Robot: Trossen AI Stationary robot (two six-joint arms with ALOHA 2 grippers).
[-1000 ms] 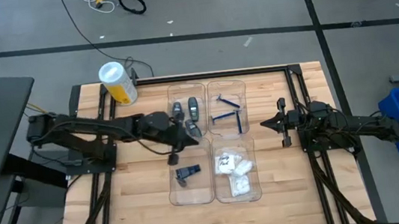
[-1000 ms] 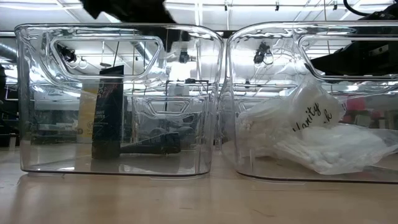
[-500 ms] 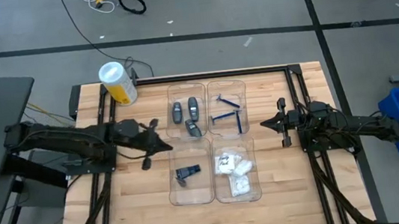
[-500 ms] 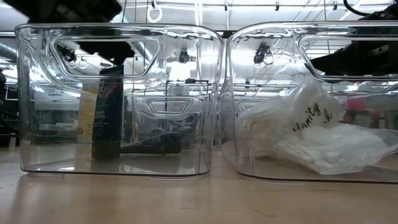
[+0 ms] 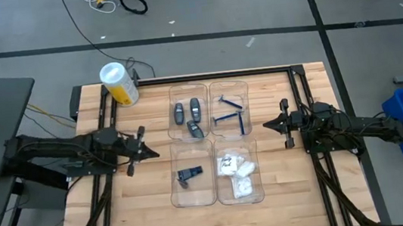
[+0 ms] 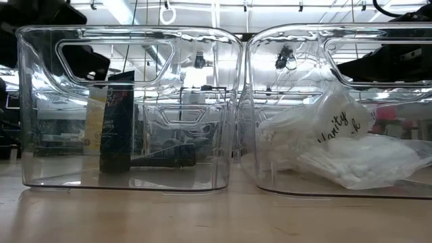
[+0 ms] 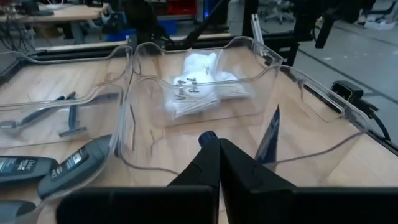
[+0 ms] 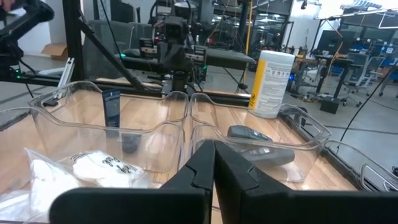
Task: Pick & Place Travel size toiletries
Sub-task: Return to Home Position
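Left gripper (image 5: 148, 149) is hovering over bare table (image 5: 143, 203), just off the left edge of the four clear bins (image 5: 210, 127). Its fingers are pressed together and holding nothing, as the left wrist view shows. Right gripper (image 5: 268, 126) is waiting off the right edge of the bins, fingers likewise together and empty.

All the toiletries are lying inside the bins:
- dark grey deodorant tubes (image 5: 190, 116) in the far left bin
- blue razors (image 5: 231, 116) in the far right bin
- two dark tubes (image 5: 188, 174) in the near left bin
- white packets (image 5: 237, 168) in the near right bin

No loose item is showing on the wood.

Key relation: each gripper is pointing at the bins, so the items lie straight ahead of both sets of jaws, and the left column is nearer the left arm. The deodorant tubes are lying with their long axes across the left arm's line of reach.

Judgement: the placing looks finished, and the coming move is a retreat directly away from the bins. The yellow-and-white cylinder (image 5: 119, 84) is standing at the far left corner, well apart from the left arm's path.
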